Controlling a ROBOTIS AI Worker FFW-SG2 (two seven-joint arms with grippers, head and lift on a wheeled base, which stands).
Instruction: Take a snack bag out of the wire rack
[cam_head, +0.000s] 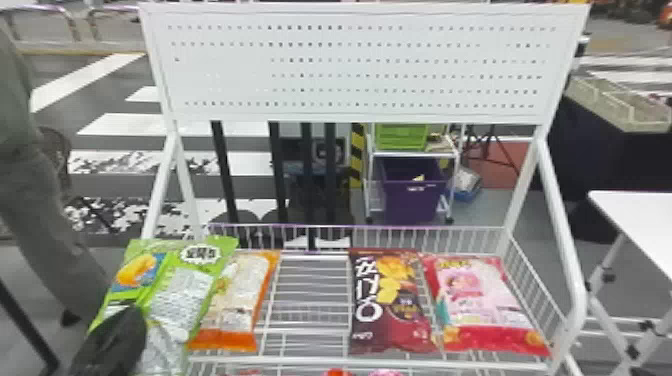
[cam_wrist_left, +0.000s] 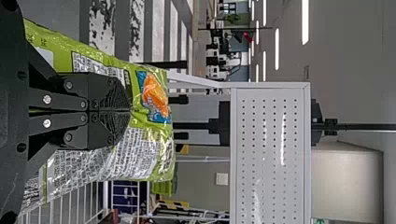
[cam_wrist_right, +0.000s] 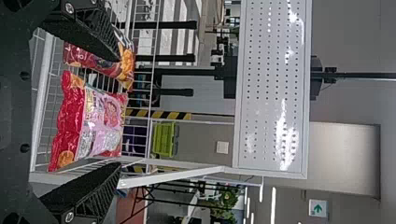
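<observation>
White panel (cam_head: 360, 112) stands above the wire rack (cam_head: 420, 361); one purple bin (cam_head: 412, 200) and one green crate (cam_head: 401, 137) behind. Bags, n = 4: one green, held; three lying in the rack, namely orange bag (cam_head: 235, 300) overlapped by the green one's right edge, brown bag (cam_head: 392, 305), pink bag (cam_head: 482, 305). Green bag (cam_head: 187, 280) at rack's left end: long axis near upright, top up, leaning right. Left gripper (cam_head: 112, 342): fingers closed, pinching it. Right gripper (cam_wrist_right: 117, 113): fingers apart.

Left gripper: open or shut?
Shut, on the green snack bag: in the left wrist view the left gripper has its fingers together, pinching it.
</observation>
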